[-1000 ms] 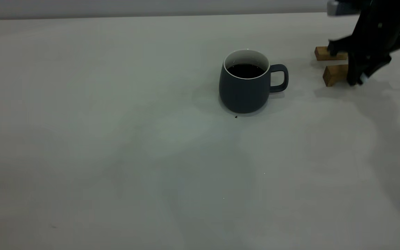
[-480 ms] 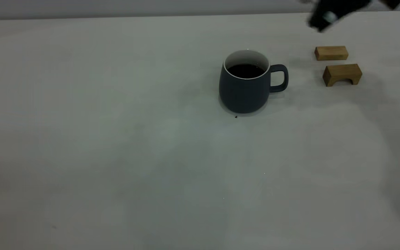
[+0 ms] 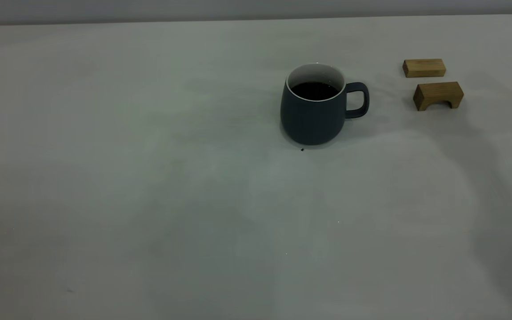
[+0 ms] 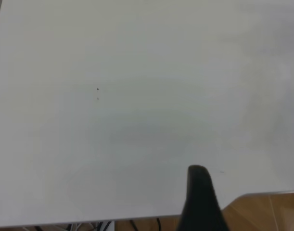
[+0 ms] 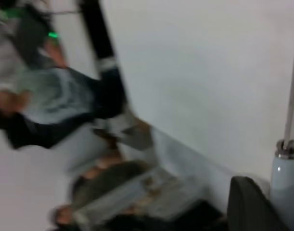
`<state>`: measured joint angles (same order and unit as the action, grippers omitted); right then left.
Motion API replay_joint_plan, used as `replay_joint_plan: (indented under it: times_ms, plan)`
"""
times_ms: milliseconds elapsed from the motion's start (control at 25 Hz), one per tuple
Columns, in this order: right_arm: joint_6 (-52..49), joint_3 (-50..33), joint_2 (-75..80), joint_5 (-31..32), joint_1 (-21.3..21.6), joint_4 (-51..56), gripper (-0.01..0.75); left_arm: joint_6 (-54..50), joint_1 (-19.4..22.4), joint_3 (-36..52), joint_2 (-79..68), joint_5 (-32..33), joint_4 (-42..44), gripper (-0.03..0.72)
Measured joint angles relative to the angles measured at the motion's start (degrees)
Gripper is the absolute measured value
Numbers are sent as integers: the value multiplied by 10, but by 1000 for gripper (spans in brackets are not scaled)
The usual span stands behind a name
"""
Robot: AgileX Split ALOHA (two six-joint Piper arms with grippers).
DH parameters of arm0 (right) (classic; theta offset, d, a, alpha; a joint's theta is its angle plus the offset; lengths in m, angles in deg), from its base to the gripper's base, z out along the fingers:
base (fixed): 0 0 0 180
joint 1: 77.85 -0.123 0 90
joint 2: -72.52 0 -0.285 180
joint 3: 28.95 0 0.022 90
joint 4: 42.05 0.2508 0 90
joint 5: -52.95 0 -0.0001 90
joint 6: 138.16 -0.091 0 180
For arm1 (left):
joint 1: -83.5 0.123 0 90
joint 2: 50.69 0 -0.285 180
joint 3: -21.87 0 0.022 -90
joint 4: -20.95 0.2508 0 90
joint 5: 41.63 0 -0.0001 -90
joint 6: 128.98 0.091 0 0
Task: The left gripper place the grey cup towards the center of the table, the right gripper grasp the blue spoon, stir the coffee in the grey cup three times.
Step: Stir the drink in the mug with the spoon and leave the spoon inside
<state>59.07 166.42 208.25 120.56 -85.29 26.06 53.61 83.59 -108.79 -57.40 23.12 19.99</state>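
Now, the wide pale grey-white counter (image 3: 149,186) fills the exterior view with neither arm over it. The rounded dark slate-grey cup (image 3: 312,118) stands upright and alone a little right of middle, nothing touching it, loop handle turned toward two small wooden blocks (image 3: 437,95) that sit apart from it at the far right. That free-standing spot near the middle reads as the placing step done, with room left all round for a stir. Near-black coffee (image 3: 314,90) lies calm below the white rim, and a tiny dark speck (image 3: 302,149) sits just in front of the base.

Over to the wrist views. The left gripper (image 4: 200,202) hangs above a bare edge of the counter, parked well away from the cup; whether its jaws are apart or together, cannot tell. The right gripper (image 5: 267,202) is up and aimed at blurred background, and the small blue spoon (image 5: 285,185), pale-blue handle with thin metal stem, sits right against its one visible dark finger (image 5: 250,207), clear of any surface, so I judge the jaws clamped on that handle, ready to carry it to the coffee
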Motion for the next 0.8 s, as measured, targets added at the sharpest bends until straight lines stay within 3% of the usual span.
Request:
replay_joint_plan:
  times_ms: [160,520,640,800]
  plan:
    - [-129,0,0,0,0,82,95,0,0,0,0,0,0,585]
    - [-685,0,0,-1,0,121,95,-1,0,0,0,0,0,585]
    - [-772,0,6,2,0,131,95,-1,0,0,0,0,0,585]
    - [-777,0,52,3,0,179,95,-1,0,0,0,0,0,585]
